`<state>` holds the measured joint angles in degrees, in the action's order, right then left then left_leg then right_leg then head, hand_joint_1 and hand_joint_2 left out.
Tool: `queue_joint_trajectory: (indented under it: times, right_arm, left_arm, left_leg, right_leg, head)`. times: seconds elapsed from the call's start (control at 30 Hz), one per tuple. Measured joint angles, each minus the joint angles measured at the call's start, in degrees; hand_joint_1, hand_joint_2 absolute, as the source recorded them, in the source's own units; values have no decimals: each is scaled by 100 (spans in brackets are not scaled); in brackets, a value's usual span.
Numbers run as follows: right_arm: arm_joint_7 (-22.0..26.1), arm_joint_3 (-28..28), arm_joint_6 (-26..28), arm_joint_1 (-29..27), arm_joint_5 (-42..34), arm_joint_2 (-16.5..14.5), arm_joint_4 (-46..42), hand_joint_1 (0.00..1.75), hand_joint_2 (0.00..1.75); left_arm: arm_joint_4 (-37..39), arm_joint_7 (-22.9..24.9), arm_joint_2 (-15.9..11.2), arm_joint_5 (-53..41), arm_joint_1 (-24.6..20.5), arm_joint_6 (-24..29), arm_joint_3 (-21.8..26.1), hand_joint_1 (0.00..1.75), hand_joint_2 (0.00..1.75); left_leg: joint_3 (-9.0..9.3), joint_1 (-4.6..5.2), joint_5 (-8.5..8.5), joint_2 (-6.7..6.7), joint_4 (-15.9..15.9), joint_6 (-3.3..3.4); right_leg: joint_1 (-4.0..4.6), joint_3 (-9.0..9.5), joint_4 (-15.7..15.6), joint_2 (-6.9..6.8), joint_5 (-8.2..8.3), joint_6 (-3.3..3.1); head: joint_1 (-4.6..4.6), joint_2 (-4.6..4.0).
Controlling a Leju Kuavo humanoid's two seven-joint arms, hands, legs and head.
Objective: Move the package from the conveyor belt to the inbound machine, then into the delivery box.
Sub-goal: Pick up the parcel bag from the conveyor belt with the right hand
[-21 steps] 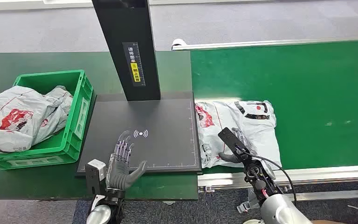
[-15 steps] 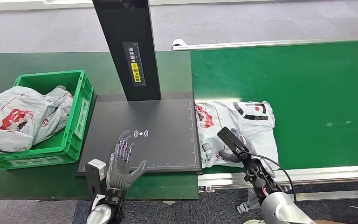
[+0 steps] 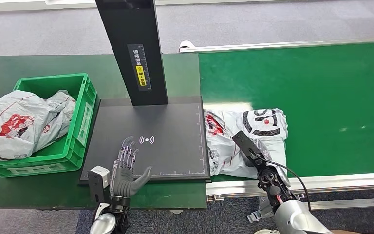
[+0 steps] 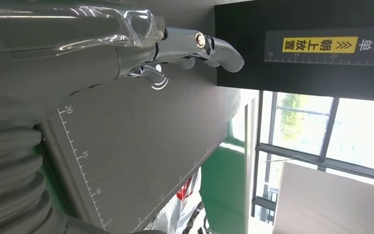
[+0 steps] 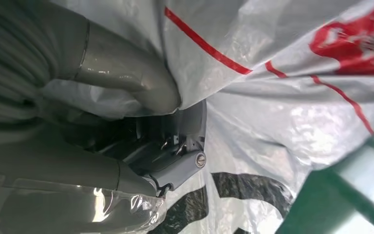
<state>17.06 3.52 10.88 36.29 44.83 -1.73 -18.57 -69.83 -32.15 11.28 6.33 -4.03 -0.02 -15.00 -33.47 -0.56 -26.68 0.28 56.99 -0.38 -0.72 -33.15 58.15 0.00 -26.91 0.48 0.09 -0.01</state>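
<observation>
The package [image 3: 260,127], a grey-white plastic mailer with red and black print, lies on the green conveyor belt [image 3: 321,92] beside the inbound machine's black scan plate [image 3: 175,146]. My right hand [image 3: 257,152] grips its near part, and the bag is bunched up around the hand. In the right wrist view the thumb [image 5: 126,73] presses into the bag [image 5: 282,87] and dark fingers [image 5: 175,165] curl against the film. My left hand [image 3: 125,168] hovers flat over the plate's near left corner, fingers spread and holding nothing; the left wrist view shows its fingers [image 4: 195,46] above the plate [image 4: 141,146].
The green delivery box [image 3: 80,117] stands left of the plate with similar grey bags [image 3: 19,122] in it. The machine's black post [image 3: 136,53] rises at the back of the plate. A metal rail [image 3: 311,183] edges the belt's near side.
My right hand has closed on the package, which has bunched up at the belt's near edge, more of its black print turned upward. The left hand has stayed put.
</observation>
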Motion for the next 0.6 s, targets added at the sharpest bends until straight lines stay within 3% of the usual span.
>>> queue_joint_trajectory:
  times: [0.17,0.43,0.6]
  right_arm:
    - [638,411,-55,-215,-620,-67,-113,175,175]
    - [786,681,-105,-343,-772,-128,-239,175,175]
    - [1392,898,-759,-875,-1684,-278,-1076,175,175]
  left_arm:
    - [-108,4,-21,-14,30,82,17,0,175]
    - [-219,11,-37,-39,81,98,25,0,175]
    - [-387,11,-71,-204,130,215,100,0,175]
  left_leg:
    - [-5,0,0,-2,0,0]
    - [-4,0,0,-3,0,0]
    - [-9,0,0,-9,0,0]
  right_leg:
    - [0,-2,0,0,0,0]
    - [0,-2,0,0,0,0]
    - [0,-5,0,-2,-2,1]
  head:
    - [0,-1]
    - [0,0]
    - [0,-1]
